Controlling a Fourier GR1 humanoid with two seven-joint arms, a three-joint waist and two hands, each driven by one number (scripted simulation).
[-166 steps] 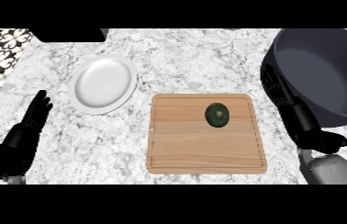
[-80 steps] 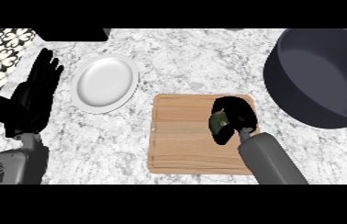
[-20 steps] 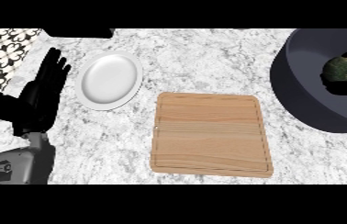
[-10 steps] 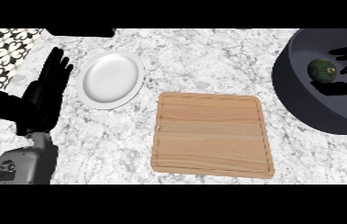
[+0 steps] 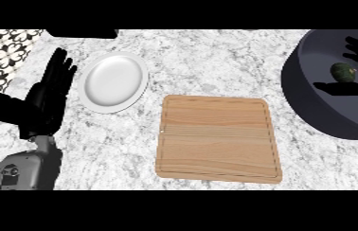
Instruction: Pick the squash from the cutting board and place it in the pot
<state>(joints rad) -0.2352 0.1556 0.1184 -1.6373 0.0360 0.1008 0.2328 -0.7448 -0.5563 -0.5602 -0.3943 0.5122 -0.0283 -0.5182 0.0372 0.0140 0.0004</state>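
Where grey marble counter spreads, board, plate, pot

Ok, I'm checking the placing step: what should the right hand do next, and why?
Probably lift the right hand clear of the pot, releasing if it hasn't. The squash already sits inside the pot, off the board, with the hand close beside it.

Nothing to read
We find no words or numbers — none on the pot, plate or cutting board.
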